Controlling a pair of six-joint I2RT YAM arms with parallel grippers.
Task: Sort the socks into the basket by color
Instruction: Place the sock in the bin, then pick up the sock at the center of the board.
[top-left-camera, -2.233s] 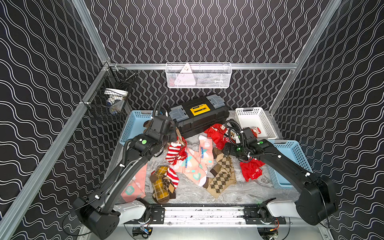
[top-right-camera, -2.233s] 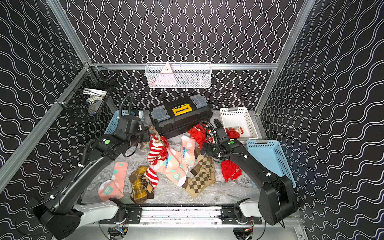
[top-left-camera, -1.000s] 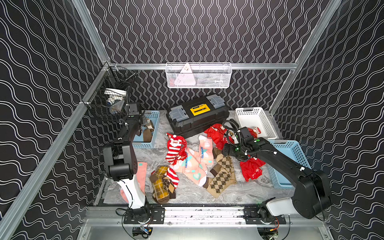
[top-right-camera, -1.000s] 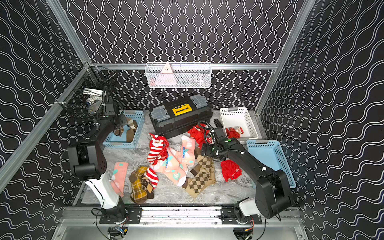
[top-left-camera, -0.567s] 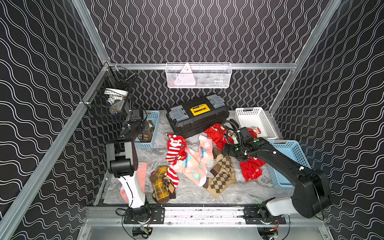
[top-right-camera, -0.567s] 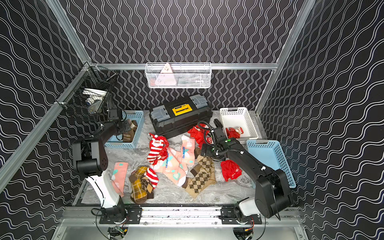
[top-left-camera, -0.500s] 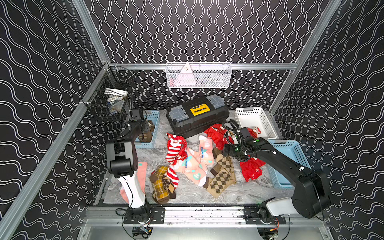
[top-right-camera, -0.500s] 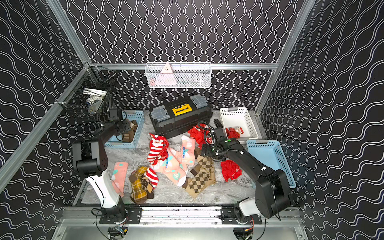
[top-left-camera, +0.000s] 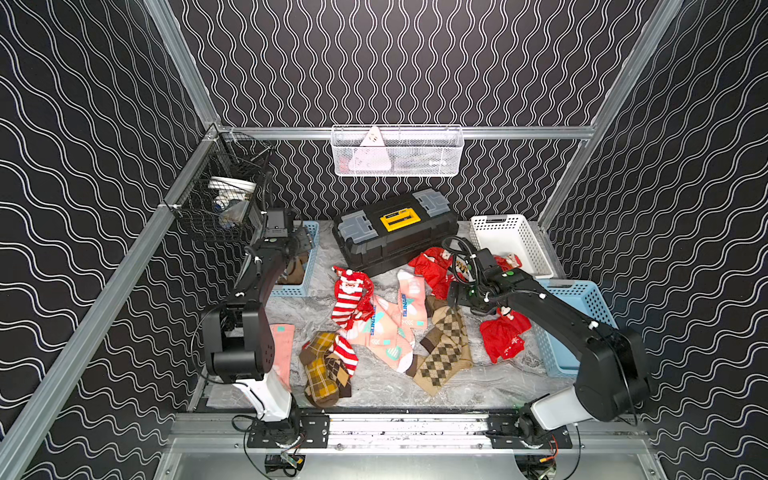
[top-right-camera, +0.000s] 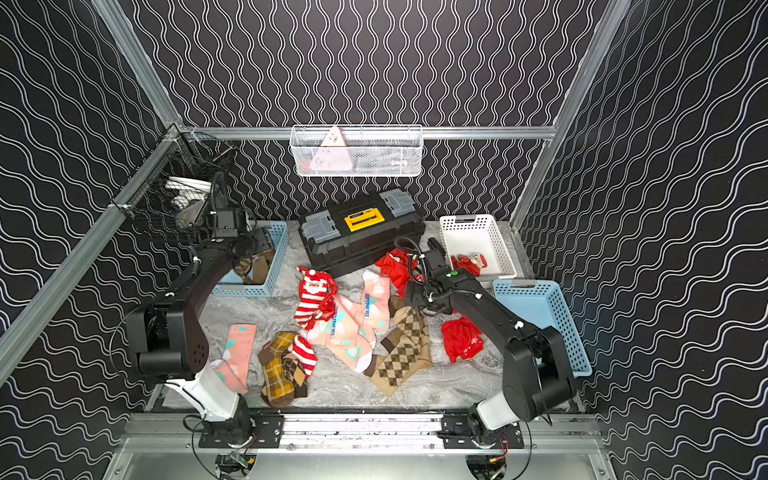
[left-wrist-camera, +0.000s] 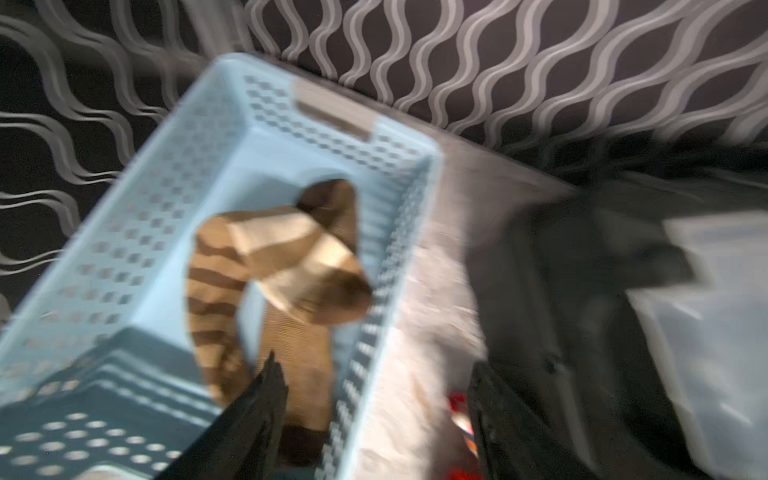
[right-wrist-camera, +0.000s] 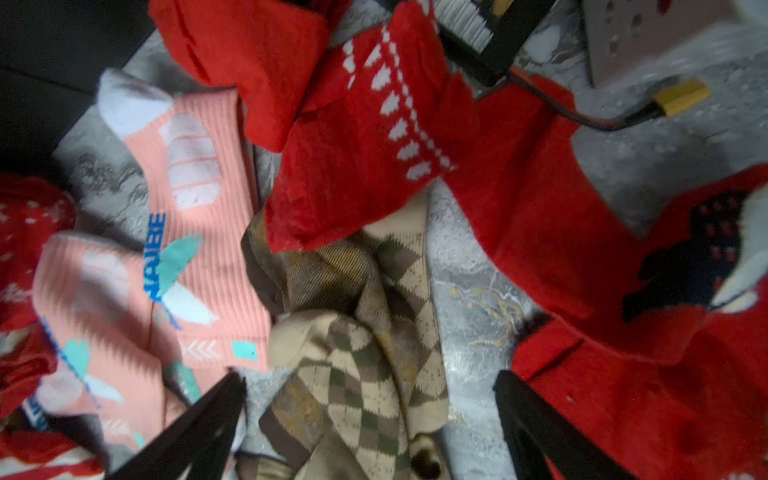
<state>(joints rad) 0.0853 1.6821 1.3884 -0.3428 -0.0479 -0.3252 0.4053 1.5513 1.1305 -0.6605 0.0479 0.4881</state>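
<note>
My left gripper (left-wrist-camera: 374, 365) hangs open over the back-left blue basket (top-left-camera: 309, 266), nothing between its fingers. A brown striped sock (left-wrist-camera: 291, 257) lies loose inside that basket. My right gripper (right-wrist-camera: 370, 380) is open just above a tan argyle sock (top-left-camera: 446, 345), its fingers either side of it without touching. Red socks (right-wrist-camera: 357, 137) lie just beyond it, and another red sock (top-left-camera: 503, 336) sits under the right arm. Salmon-pink socks (top-left-camera: 411, 299), a Santa striped sock (top-left-camera: 349, 295) and a mustard plaid sock (top-left-camera: 322, 370) are spread mid-table.
A black toolbox (top-left-camera: 395, 237) stands at the back centre. A white basket (top-left-camera: 511, 237) at the back right holds a red sock. A second blue basket (top-left-camera: 582, 299) sits at the right edge. One pink sock (top-left-camera: 282, 345) lies by the left arm's base.
The left gripper opened over the back-left blue basket and the brown sock it held dropped in. The right gripper stayed over the argyle sock.
</note>
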